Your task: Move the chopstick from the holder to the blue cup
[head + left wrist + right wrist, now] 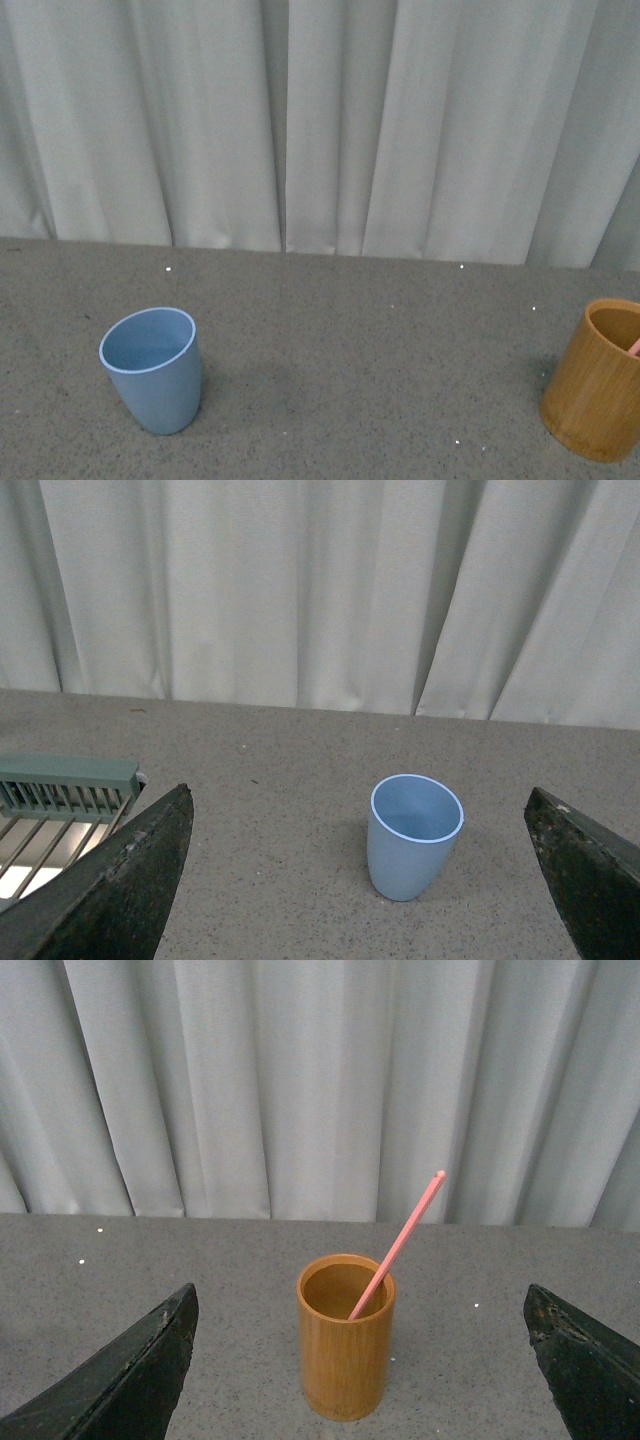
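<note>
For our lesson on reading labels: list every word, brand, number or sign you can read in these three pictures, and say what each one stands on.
There is no readable word, number or sign in any view.
The blue cup, wooden holder and pink chopstick are plain.
The curtain, table and grey rack show no lettering either.

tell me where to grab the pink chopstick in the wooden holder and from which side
Take the pink chopstick on its bare upper shaft, above the rim of the wooden holder. Its lower end is sunk inside and it leans on the rim, so probably come from above, closing across the thin shaft.
</note>
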